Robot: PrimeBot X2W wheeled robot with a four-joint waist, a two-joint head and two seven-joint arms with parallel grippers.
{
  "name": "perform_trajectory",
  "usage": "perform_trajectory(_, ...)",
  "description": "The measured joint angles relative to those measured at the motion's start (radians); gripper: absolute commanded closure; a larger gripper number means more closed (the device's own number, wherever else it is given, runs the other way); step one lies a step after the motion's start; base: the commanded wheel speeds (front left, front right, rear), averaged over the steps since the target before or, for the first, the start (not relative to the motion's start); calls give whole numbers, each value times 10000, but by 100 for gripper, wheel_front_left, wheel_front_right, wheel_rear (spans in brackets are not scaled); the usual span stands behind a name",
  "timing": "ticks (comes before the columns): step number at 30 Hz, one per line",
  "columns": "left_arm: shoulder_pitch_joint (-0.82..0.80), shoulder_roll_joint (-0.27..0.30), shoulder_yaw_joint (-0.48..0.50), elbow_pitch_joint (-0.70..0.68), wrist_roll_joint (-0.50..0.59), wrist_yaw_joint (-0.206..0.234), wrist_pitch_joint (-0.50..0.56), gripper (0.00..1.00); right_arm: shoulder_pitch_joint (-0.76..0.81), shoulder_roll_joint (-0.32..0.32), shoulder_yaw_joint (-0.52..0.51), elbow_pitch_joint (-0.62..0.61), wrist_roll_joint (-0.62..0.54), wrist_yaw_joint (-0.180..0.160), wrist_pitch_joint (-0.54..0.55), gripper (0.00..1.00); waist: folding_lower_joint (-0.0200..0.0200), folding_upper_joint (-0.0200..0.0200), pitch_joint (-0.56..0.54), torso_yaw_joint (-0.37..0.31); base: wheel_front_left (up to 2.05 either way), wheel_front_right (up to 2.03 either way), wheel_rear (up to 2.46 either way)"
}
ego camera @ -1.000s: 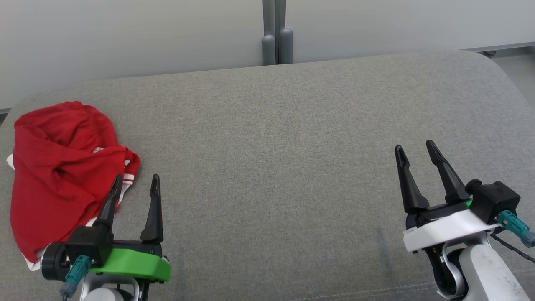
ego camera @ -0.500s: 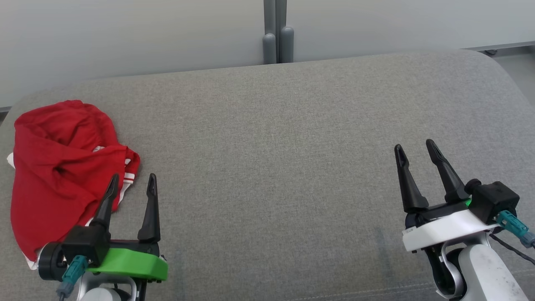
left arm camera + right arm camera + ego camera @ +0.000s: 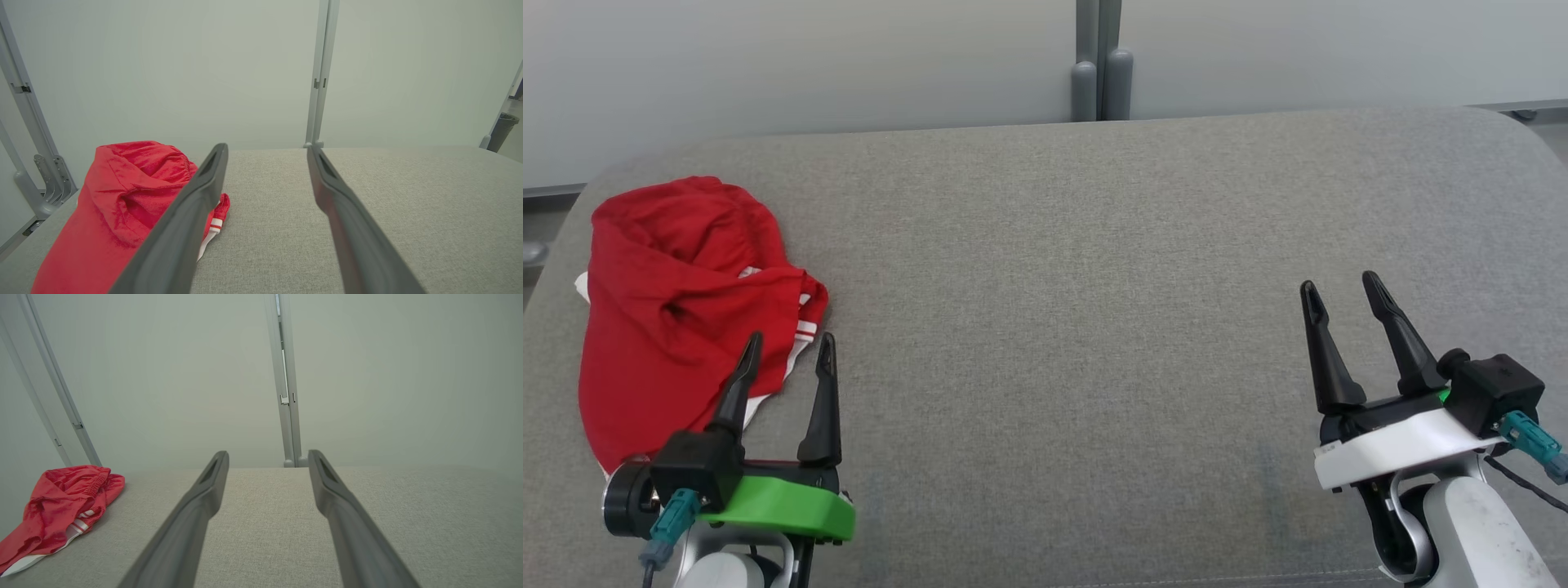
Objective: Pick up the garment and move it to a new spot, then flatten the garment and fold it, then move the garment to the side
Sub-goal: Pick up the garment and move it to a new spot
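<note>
Lying crumpled at left edge of cushion (image 3: 1054, 245): garment (image 3: 678, 318) | just ahead-left of left gripper (image 3: 791, 336) (the nearer arm); right gripper (image 3: 1338, 280) well apart | both empty, jaws spread

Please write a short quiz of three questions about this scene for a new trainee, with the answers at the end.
1. True or false: the left gripper is shut on the red garment.
2. Multiple choice: where on the grey cushioned surface does the red garment lie? A) at the robot's left side, B) in the middle, C) at the robot's right side.
3. Short answer: which is nearer to the red garment, the left gripper or the right gripper?

Key:
1. False. Its fingers stand apart and hold nothing.
2. A.
3. The left gripper.
</note>
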State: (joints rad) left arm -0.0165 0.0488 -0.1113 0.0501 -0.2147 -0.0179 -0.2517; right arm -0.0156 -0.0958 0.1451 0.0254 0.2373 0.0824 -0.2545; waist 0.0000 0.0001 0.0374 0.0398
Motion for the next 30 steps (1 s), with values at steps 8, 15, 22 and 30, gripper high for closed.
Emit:
perform_trajectory(8,-99,-10,2,79,2,0,0,0,3,48,4,42,-6,88,0,0,0,0,-42,591,0,0,0)
perform_trajectory(15,-99,-17,13,188,27,0,0,0,38,107,63,88,-4,148,0,0,0,0,-123,1373,0,0,0)
perform_trajectory(22,-98,-21,82,324,21,2,0,0,46,171,155,132,-4,222,0,0,0,0,-177,2155,0,0,0)
perform_trajectory(30,-98,-21,92,366,-4,2,0,0,48,199,199,150,-2,274,0,0,0,0,-220,3046,0,0,0)
